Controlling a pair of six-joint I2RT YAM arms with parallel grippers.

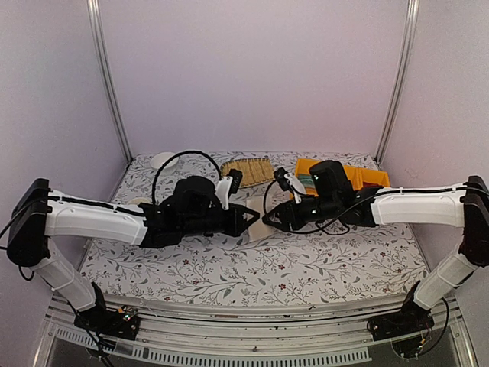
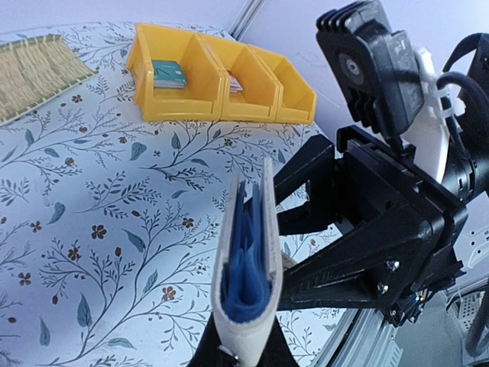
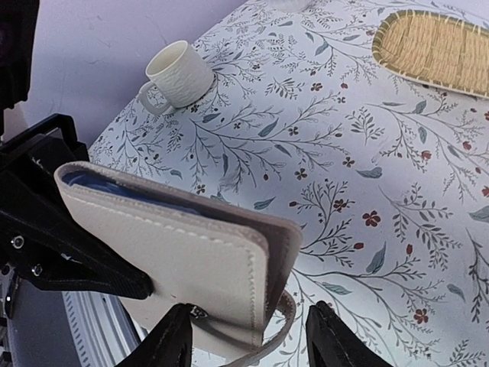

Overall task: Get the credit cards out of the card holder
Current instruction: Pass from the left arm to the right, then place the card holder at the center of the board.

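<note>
Your left tool point(image 2: 243, 353) is clamped on the card holder point(image 3: 176, 260), holding it on edge above the surface point(image 3: 344, 176). Your right tool point(image 3: 248, 336) is spread wide, one finger on either side of the holder's lower corner, gripping nothing. Blue plastic sleeves show between the covers.

We see the card holder point(image 1: 260, 226) lifted off the table point(image 1: 306, 264), near its middle. It is a small beige folding wallet with a grained cover, cream stitched edges and a rounded spine. From the left wrist it stands on edge, spine toward the camera point(image 2: 238, 325), its two covers parted only slightly. The credit cards point(image 2: 246, 267) are still inside: blue layers show between the covers, and a blue edge peeks along the top rim point(image 3: 114, 183)
</note>
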